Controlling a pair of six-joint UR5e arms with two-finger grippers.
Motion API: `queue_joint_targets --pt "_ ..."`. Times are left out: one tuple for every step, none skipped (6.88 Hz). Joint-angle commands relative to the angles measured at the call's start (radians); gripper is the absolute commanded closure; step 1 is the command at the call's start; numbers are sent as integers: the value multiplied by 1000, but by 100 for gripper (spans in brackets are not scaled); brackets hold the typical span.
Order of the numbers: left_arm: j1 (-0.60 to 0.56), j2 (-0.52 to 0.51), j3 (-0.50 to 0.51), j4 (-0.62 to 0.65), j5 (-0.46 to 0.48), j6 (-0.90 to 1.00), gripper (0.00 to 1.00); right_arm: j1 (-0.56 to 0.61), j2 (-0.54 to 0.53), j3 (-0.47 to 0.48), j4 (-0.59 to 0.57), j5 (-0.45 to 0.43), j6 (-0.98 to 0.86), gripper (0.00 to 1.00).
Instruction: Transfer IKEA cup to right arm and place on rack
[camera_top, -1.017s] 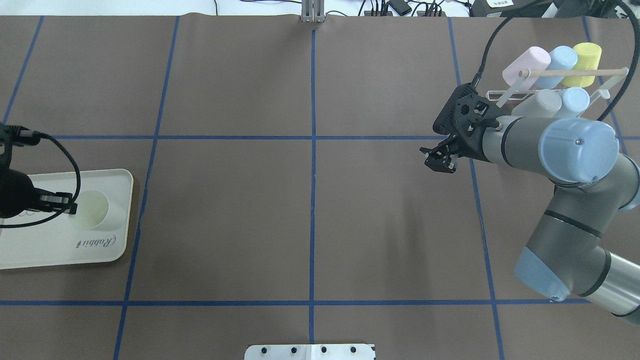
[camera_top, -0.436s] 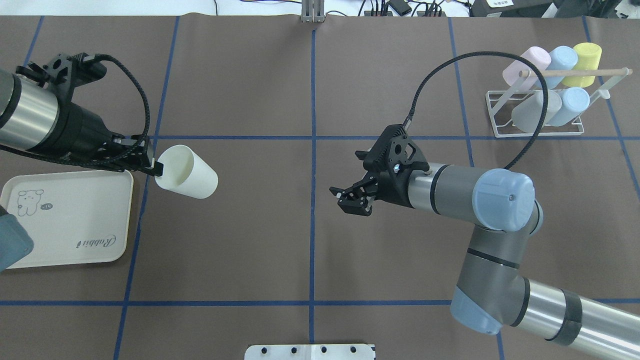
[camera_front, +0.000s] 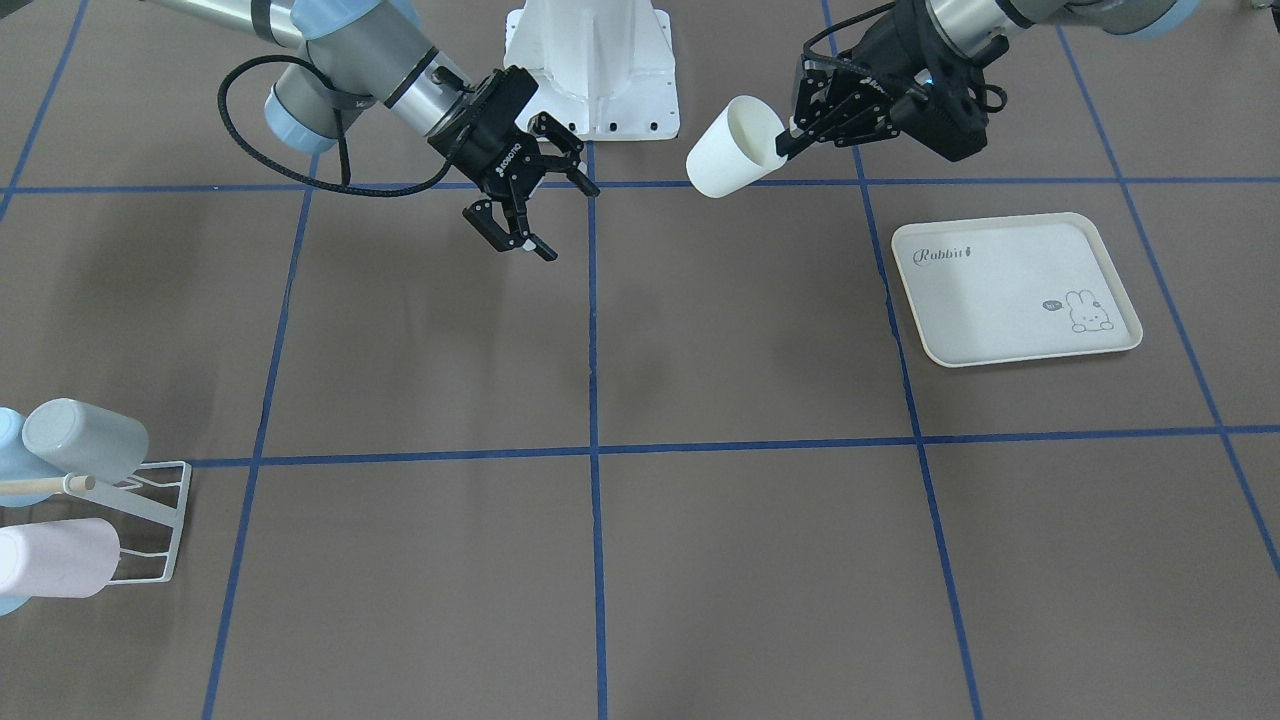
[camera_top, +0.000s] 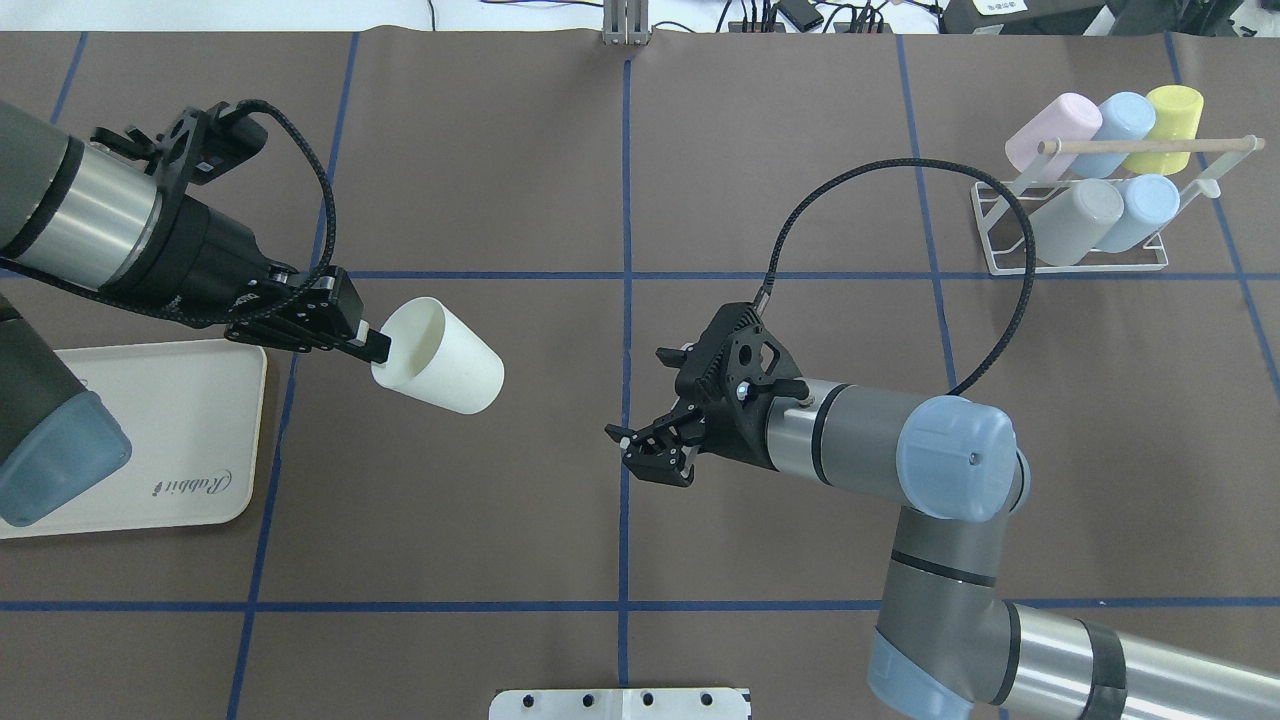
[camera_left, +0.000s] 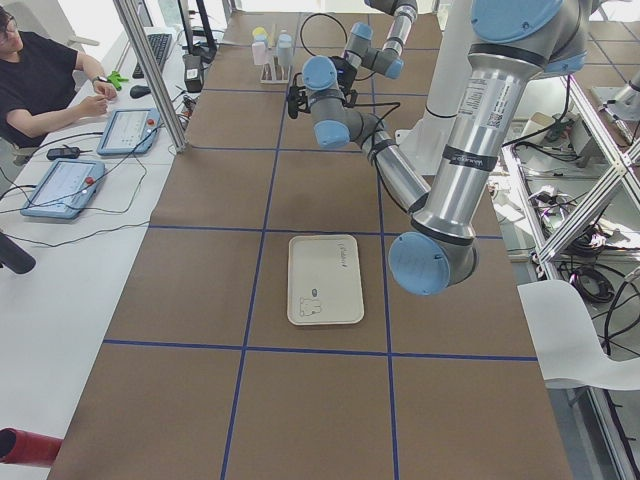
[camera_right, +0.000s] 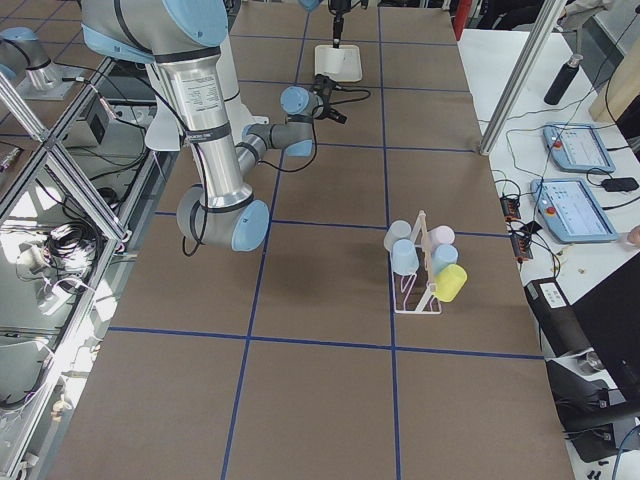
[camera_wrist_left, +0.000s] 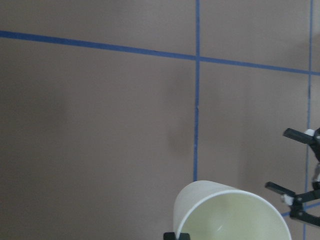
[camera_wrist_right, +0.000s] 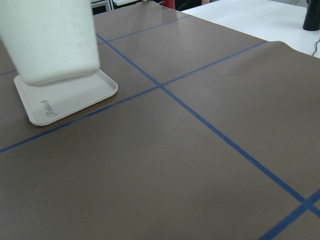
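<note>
Over matte brown paper (camera_top: 480, 160), left jaws pinch a tapered white cup (camera_top: 447, 368).

The tray (camera_front: 1010, 300) bears the word "Rabbit" in dark looping script near one short end, with a tiny mark just after the last letter; beside its rabbit drawing sits a small speech bubble whose contents are too small to read; from overhead the same word on the tray (camera_top: 150, 420) reads upside down; the right wrist view shows it again, faint, on the tray (camera_wrist_right: 80, 95); the black body of the right gripper (camera_front: 572, 224) carries small white lettering, seemingly "ROBOTIQ".
</note>
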Motion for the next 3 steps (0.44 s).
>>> queue_joint_targets --pt "0 -9 88 -225 -41 -122 100 -34 1 -64 208 -3 -59 1" --pt "0 -18 131 -303 -43 -197 100 -46 1 -72 247 -3 -81 1" --pt "1 -46 198 -410 -44 -279 100 -49 3 -72 277 -4 -81 1"
